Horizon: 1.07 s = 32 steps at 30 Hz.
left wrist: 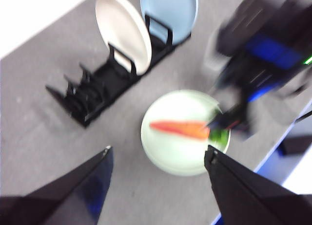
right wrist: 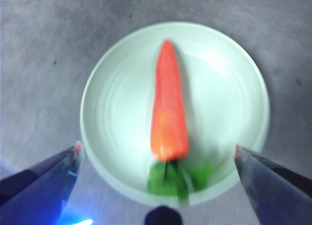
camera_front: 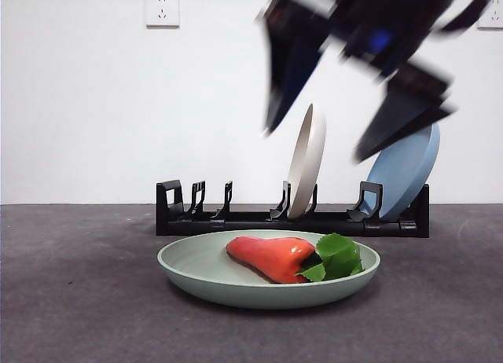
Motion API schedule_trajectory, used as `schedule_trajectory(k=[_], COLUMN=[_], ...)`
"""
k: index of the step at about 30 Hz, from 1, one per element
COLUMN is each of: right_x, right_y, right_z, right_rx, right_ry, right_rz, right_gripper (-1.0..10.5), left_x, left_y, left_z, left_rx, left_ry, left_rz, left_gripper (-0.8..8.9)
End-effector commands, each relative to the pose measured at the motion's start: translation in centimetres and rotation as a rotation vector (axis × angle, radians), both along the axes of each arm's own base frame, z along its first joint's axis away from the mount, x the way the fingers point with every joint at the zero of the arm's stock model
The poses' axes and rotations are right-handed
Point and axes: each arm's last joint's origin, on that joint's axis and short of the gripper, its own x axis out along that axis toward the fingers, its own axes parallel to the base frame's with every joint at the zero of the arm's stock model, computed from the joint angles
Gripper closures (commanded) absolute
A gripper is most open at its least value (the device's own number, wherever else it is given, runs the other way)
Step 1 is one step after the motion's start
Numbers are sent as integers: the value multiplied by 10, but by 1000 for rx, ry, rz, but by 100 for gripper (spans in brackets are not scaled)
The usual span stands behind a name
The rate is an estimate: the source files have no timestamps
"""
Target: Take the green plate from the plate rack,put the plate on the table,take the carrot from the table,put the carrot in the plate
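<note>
- As the front view shows it, the carrot (camera_front: 275,257) lies flat inside the green plate (camera_front: 196,273), which sits on the grey surface (camera_front: 78,300) just near of the plate rack (camera_front: 236,218); its leafy end points right, its tip left. A blurred dark claw (camera_front: 330,135) hangs above the plate, jaws spread wide and gripping nothing. A white plate (camera_front: 306,159) and a blue plate (camera_front: 405,170) stand in the rack behind.
- Seen from the left wrist, the left claw (left wrist: 158,159) is released and empty, high over the surface, with the plate (left wrist: 170,152) and carrot (left wrist: 178,129) well below it. The other arm is nearer the plate, blurred at the carrot's leafy end.
- Seen from the right wrist, the right claw (right wrist: 156,154) is open and empty, straddling the plate (right wrist: 107,108) directly above it. The carrot (right wrist: 168,113) runs lengthwise away from the claw, leaves nearest it. By my reading the placing is done, and a straight lift would clear it.
</note>
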Motion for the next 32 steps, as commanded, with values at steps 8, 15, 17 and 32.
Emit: schedule_trajectory(k=[8, 15, 17, 32], right_x=[-75, -101, -105, -109], right_y=[-62, -86, -89, -93], right_z=[42, 55, 58, 61], right_rx=[-1, 37, 54, 67], right_ry=[130, 84, 64, 43], right_rz=[54, 56, 58, 50], right_gripper=[352, 622, 919, 946], left_x=[-4, -6, -7, -7], left_y=[2, 1, 0, -1], left_z=[-6, -7, -7, -7], left_rx=[40, 7, 0, -6], left_ry=[85, 132, 147, 157], left_rz=[-80, -143, -172, -194], left_gripper=[503, 744, 828, 815])
